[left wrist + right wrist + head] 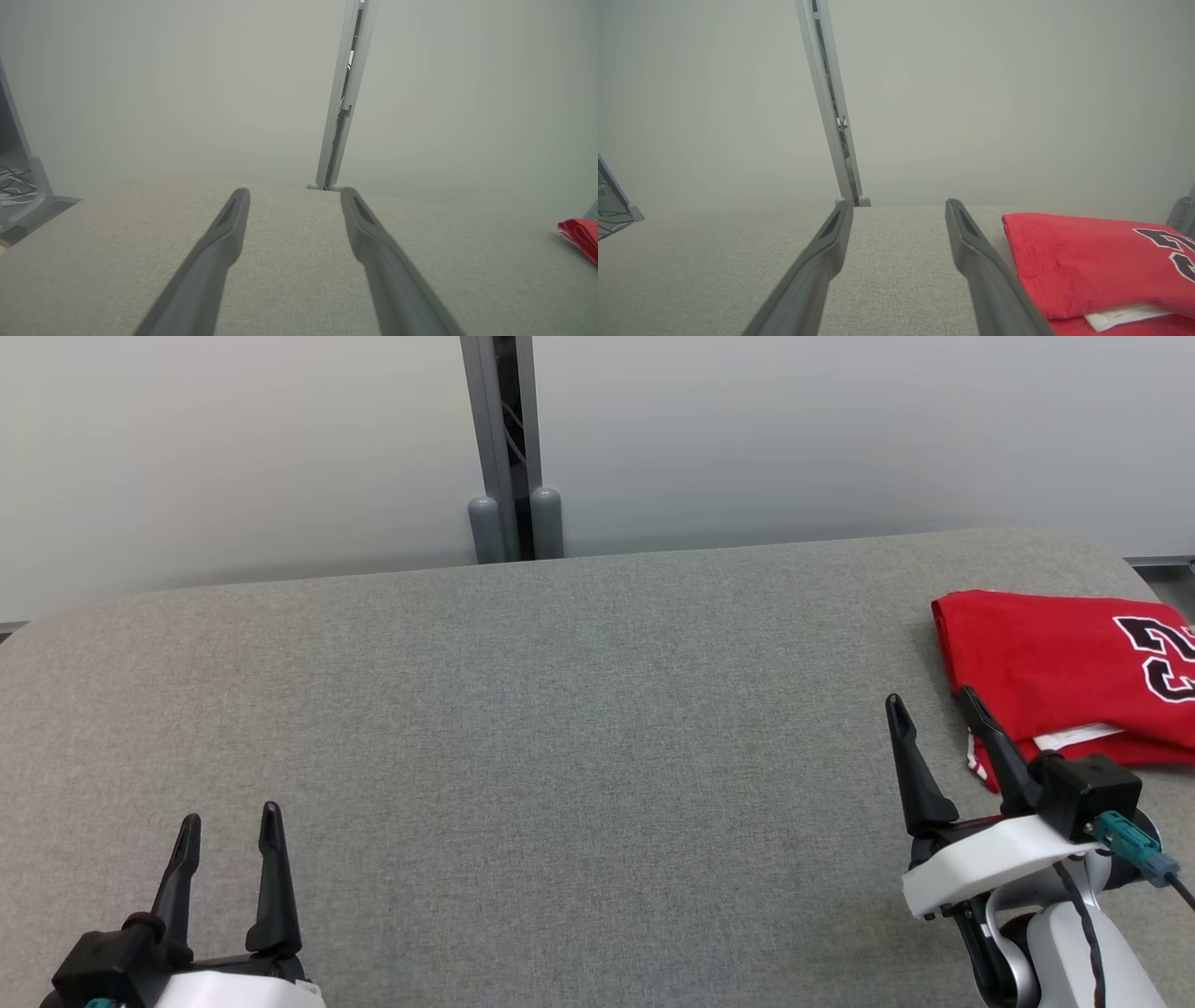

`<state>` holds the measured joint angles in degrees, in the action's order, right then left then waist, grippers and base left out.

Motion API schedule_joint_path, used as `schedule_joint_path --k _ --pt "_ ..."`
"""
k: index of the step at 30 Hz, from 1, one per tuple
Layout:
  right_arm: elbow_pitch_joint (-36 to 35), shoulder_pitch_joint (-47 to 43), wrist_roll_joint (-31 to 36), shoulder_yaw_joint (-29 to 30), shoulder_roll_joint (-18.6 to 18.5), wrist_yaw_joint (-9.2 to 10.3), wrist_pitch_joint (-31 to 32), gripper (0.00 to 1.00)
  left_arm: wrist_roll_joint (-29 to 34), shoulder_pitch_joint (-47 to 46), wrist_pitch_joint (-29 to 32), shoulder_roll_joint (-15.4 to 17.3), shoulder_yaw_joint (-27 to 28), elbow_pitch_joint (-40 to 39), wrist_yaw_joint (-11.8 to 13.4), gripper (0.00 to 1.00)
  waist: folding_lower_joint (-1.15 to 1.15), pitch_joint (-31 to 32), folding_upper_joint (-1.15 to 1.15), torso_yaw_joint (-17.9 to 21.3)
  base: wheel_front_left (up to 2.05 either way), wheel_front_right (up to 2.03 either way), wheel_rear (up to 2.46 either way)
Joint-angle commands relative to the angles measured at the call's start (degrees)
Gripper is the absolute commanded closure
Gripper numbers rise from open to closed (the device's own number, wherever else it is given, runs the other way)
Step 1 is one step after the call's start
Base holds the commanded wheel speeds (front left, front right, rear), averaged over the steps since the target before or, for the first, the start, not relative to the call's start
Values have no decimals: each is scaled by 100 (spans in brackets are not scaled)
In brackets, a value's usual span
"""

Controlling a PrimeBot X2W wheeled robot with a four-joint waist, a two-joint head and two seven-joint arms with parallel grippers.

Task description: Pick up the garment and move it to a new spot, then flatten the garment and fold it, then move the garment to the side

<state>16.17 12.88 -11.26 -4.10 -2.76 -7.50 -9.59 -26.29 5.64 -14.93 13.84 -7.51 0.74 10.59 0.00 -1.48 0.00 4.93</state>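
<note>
On the head view I saw the folded red jersey with black numerals (1055, 653) at the right edge of the grey fabric tabletop (560, 756). My left gripper (231, 816), lower left, and right gripper (930, 696), just beside the jersey, both stood spread, holding nothing. The right wrist view added its hem stitching; the left wrist view, one red corner at far right.

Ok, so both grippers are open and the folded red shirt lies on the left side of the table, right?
Not quite: the head view shows the folded red shirt on the right side of the table, beside the right gripper. The rest holds: it and the left gripper are both open.
</note>
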Motion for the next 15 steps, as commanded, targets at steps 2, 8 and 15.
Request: schedule_joint_path --k 2,8,15 --pt "-25 -59 -33 2 -31 1 11 0 52 -83 -28 29 30 15 -19 0 0 -3 0 9 0 0 0" --pt "-23 -64 -61 -12 -31 1 27 0 47 -123 -27 48 42 54 -11 0 0 -6 0 16 0 0 0" --pt "-21 -47 -84 -12 -31 1 32 0 22 -178 -9 87 48 112 15 0 0 -14 0 4 0 0 0"
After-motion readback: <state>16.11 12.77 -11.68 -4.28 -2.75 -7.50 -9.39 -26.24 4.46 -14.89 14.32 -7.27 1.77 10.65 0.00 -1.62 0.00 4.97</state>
